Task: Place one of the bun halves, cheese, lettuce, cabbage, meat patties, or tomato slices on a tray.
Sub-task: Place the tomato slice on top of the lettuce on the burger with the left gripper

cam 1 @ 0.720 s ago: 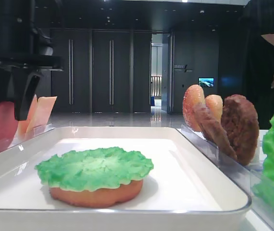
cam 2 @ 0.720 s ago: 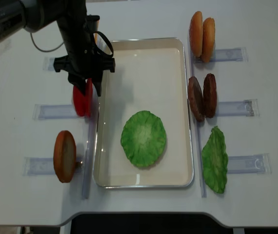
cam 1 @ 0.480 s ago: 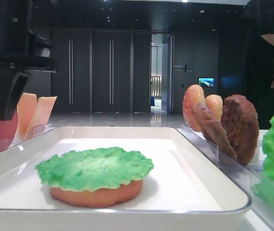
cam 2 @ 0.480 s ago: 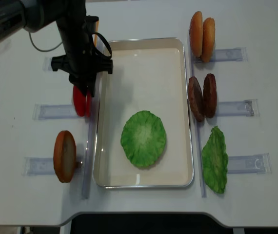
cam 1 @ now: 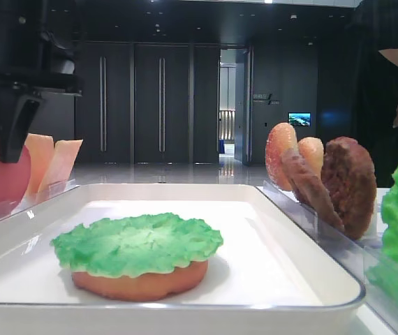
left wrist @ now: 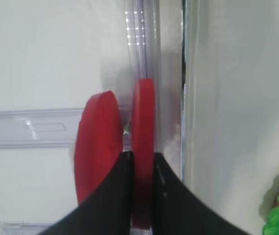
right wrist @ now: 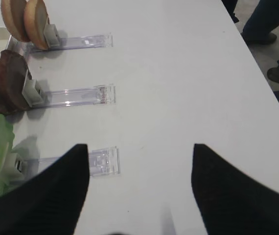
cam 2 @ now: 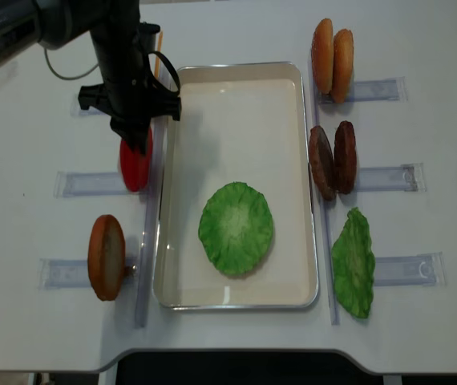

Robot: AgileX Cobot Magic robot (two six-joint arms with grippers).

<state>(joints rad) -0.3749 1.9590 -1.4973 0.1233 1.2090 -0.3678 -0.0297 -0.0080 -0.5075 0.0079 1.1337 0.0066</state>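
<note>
From the low front view, lettuce (cam 1: pixel 137 243) lies on a bun half (cam 1: pixel 140 280) in the tray (cam 1: pixel 311 272). The right wrist view shows the right gripper (right wrist: pixel 139 191) with its fingers spread wide above the tabletop (right wrist: pixel 178 88). In the left wrist view, the left gripper (left wrist: pixel 142 188) pinches one tomato slice (left wrist: pixel 143 127) upright, beside the tray.
</note>
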